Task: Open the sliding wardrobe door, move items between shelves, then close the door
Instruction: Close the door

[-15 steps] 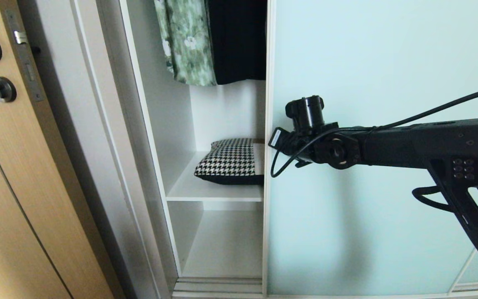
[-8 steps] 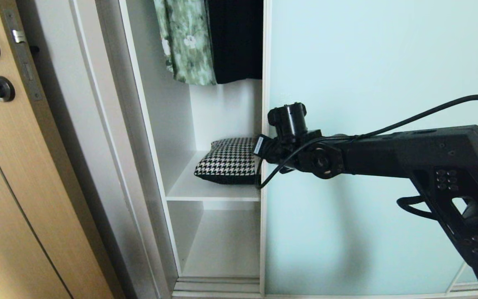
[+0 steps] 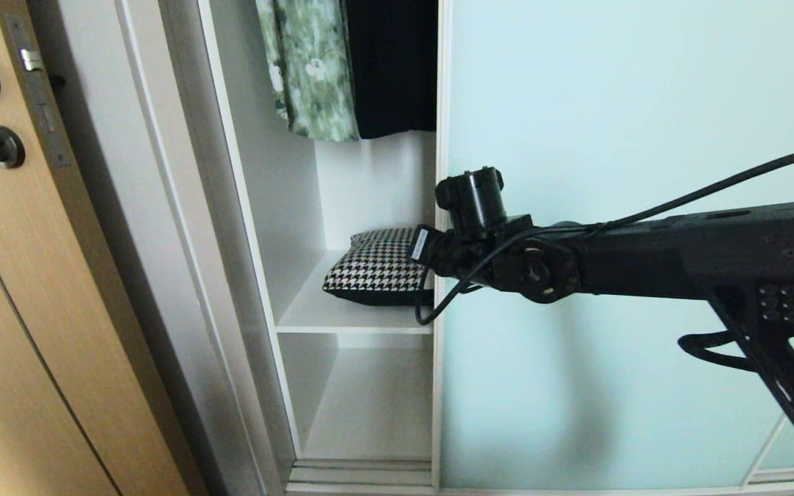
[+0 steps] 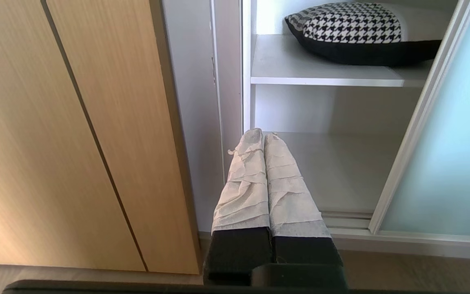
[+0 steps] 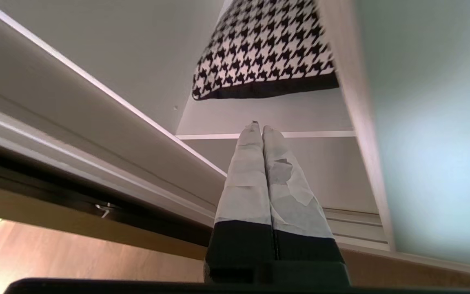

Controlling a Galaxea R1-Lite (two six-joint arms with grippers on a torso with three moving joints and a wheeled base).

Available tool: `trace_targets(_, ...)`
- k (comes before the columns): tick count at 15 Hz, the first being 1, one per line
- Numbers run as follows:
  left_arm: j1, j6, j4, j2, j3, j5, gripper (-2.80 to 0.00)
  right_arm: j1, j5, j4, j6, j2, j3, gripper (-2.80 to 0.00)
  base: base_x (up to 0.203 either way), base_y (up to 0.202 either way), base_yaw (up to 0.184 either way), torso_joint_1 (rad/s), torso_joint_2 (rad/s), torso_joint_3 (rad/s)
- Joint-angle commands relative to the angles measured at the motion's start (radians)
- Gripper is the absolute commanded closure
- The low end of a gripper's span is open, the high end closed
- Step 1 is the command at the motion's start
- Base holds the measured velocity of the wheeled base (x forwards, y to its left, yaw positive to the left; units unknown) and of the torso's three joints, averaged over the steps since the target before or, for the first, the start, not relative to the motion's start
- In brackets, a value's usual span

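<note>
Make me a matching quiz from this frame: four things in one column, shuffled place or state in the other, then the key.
Things:
1. houndstooth rectangular cushion
2. green floral garment
3. frosted pale aqua glass sliding door
4. right gripper

Places or states:
A. hanging above the shelves, beside a black garment
B. fingers shut, holding nothing
C. lying on the upper white shelf
D. slid partly open, covering the right side

Pairs: 1-C, 2-A, 3-D, 4-B

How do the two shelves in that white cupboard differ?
The upper shelf carries a houndstooth cushion; the lower shelf carries nothing. The upper shelf is a raised board with open space beneath, while the lower shelf sits just above the door track at the bottom. Both are flat, white and equally wide.
</note>
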Motion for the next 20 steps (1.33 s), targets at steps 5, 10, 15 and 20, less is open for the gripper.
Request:
trace_targets(5,0.000,0.000,0.000,0.000,0.002,0.000,0.00,-0.055,-0.016,0.000,-0.008,-0.377,0.265,0.00,0.000,0.000,0.000,0.000,0.00,0.000)
trace_targets(10,0.000,0.000,0.000,0.000,0.002,0.000,0.00,-0.167,-0.021,-0.004,-0.127,-0.815,0.570,0.00,0.000,0.000,0.000,0.000,0.00,0.000)
trace_targets(15,0.000,0.000,0.000,0.000,0.002,0.000,0.00,-0.347,-0.007,-0.001,-0.409,-1.375,1.007,0.00,0.000,0.000,0.000,0.000,0.00,0.000)
trace_targets(20,0.000,0.000,0.000,0.000,0.002,0.000,0.00,-0.544,0.122,0.098,-0.627,-1.949,1.464,0.00,0.000,0.000,0.000,0.000,0.00,0.000)
